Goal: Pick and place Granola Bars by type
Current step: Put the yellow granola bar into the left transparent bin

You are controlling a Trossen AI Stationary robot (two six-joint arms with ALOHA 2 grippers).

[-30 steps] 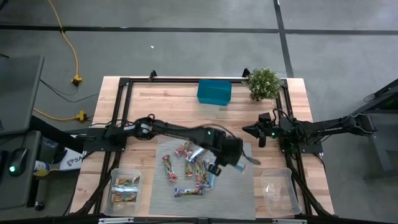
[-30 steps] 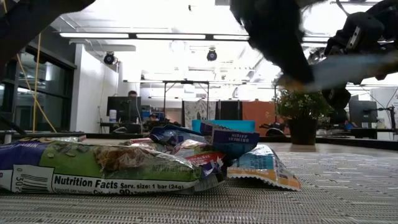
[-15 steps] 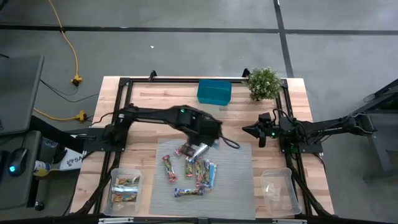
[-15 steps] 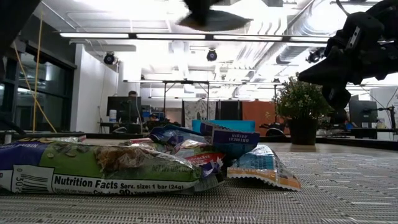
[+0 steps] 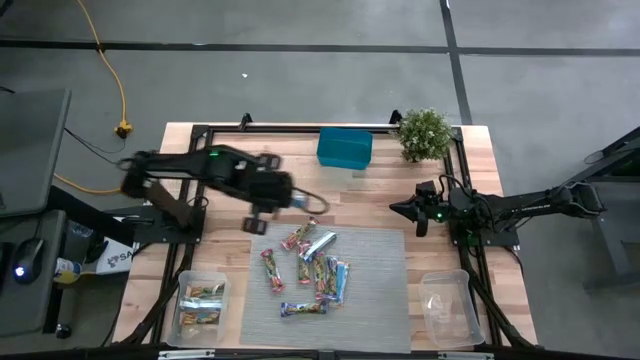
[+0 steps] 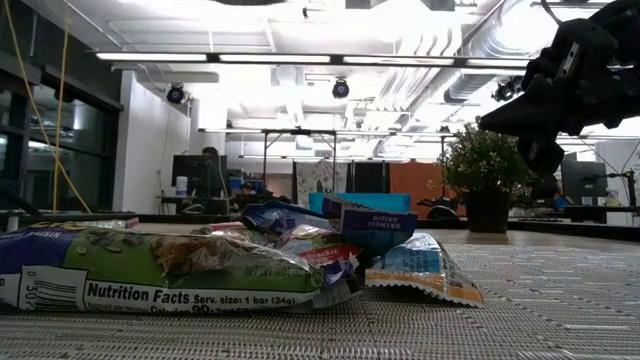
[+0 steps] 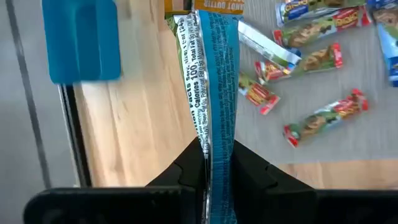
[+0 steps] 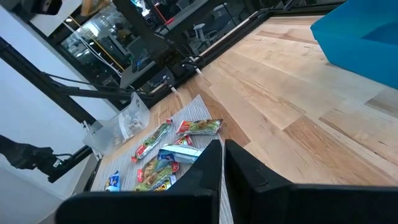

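Several granola bars [image 5: 310,265] lie scattered on the grey mat [image 5: 385,300], some red and green, some light blue; in the low view a green one [image 6: 160,265] lies nearest. My left gripper [image 5: 286,198] hangs above the bare wood beyond the mat's far edge, shut on a light-blue bar [image 7: 214,93]. My right gripper [image 5: 398,210] waits shut at the table's right side, above the wood, touching nothing; its fingers also show in the right wrist view [image 8: 222,163]. My left gripper pinches one end of the light-blue bar [image 7: 214,163] between its two fingers. The fingers come from above, slanting down, and lie along the bar's length. The bar sticks out past the fingertips, lifted clear of the table.
A clear tub [image 5: 202,305] with a few bars stands at the near left, an empty clear tub [image 5: 445,305] at the near right. A teal box [image 5: 344,147] and a small plant [image 5: 424,133] stand at the far edge. A black frame [image 5: 200,135] rims the table.
My left gripper has risen from over the mat's right part and swung toward the table's left and far edge, tipping as it went. It has stayed shut on the light-blue bar, which has come clear of the pile with it. It has left the low view.
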